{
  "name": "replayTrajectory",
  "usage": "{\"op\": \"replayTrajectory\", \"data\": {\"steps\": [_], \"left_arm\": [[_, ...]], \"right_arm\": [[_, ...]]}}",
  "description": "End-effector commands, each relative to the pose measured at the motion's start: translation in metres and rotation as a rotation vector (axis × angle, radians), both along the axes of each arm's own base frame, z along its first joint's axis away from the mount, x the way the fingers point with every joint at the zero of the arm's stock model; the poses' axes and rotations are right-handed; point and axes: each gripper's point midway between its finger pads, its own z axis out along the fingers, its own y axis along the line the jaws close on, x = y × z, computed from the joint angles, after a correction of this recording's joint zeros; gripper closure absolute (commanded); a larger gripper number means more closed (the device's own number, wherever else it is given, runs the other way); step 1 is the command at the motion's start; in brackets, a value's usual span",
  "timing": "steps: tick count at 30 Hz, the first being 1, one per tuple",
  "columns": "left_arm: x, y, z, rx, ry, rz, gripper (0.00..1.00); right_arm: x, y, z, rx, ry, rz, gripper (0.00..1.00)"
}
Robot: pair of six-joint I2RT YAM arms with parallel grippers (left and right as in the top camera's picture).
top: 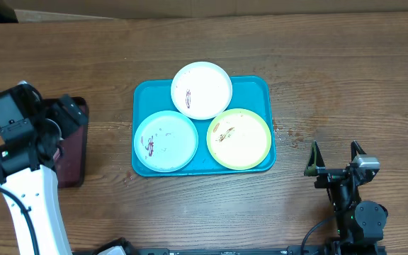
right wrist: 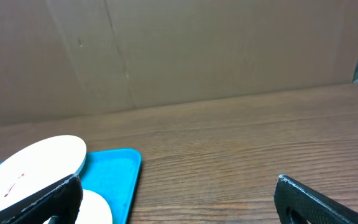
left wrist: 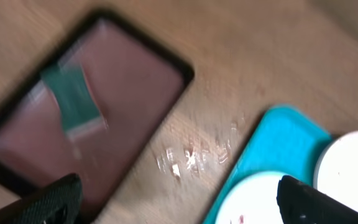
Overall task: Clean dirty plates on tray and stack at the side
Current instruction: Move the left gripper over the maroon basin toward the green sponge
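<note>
No cleaning evident: white plate, light blue plate and yellow-green plate lie smeared on the tray at frame centre, none stacked aside, with left gripper and right gripper both spread and empty.

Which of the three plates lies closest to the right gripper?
The yellow-green plate, on the side of the tray toward the right gripper; the white plate and the light blue plate lie farther away.

Surface: brown wooden table | middle: turquoise tray, lying flat | left side: dark maroon tray, partly hidden | the two trays well apart
</note>
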Motion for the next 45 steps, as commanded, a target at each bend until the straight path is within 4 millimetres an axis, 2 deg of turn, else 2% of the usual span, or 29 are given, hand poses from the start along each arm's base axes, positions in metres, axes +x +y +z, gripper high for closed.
{"op": "replayTrajectory", "data": {"steps": [1, 4, 8, 11, 13, 21, 25, 29, 34, 39, 42, 45], "left_arm": [[0.002, -0.012, -0.007, -0.133, 0.006, 0.043, 0.0], [0.003, -0.004, -0.012, -0.107, 0.026, 0.065, 0.0], [-0.005, 0.038, -0.012, 0.032, 0.051, 0.237, 0.0], [-0.01, 0.059, -0.02, 0.005, 0.046, 0.368, 0.0], [-0.006, 0.064, -0.035, -0.084, 0.05, 0.409, 0.0], [0.008, 0.077, -0.109, -0.282, 0.189, 0.38, 0.0], [0.006, 0.094, -0.128, -0.298, 0.231, 0.406, 0.0], [0.007, 0.11, -0.134, -0.282, 0.223, 0.43, 0.0], [0.016, 0.137, -0.129, -0.211, 0.149, 0.461, 0.0], [0.024, 0.14, -0.133, -0.217, 0.131, 0.451, 0.0], [0.024, 0.134, -0.14, -0.246, 0.152, 0.429, 0.0], [0.023, 0.14, -0.151, -0.214, 0.182, 0.427, 0.0]], "right_arm": [[0.0, 0.0, -0.002, -0.004, -0.004, -0.002, 0.0], [0.0, 0.0, -0.002, -0.004, -0.004, -0.002, 0.0], [0.0, 0.0, -0.002, -0.004, -0.004, -0.002, 0.0], [0.0, 0.0, -0.002, -0.004, -0.004, -0.002, 0.0], [0.0, 0.0, -0.002, -0.004, -0.004, -0.002, 0.0], [0.0, 0.0, -0.002, -0.004, -0.004, -0.002, 0.0], [0.0, 0.0, -0.002, -0.004, -0.003, -0.002, 0.0], [0.0, 0.0, -0.002, -0.004, -0.004, -0.002, 0.0], [0.0, 0.0, -0.002, -0.004, -0.004, -0.002, 0.0], [0.0, 0.0, -0.002, -0.004, -0.004, -0.002, 0.0], [0.0, 0.0, -0.002, -0.004, -0.004, -0.002, 0.0], [0.0, 0.0, -0.002, -0.004, -0.003, -0.002, 0.0]]}}
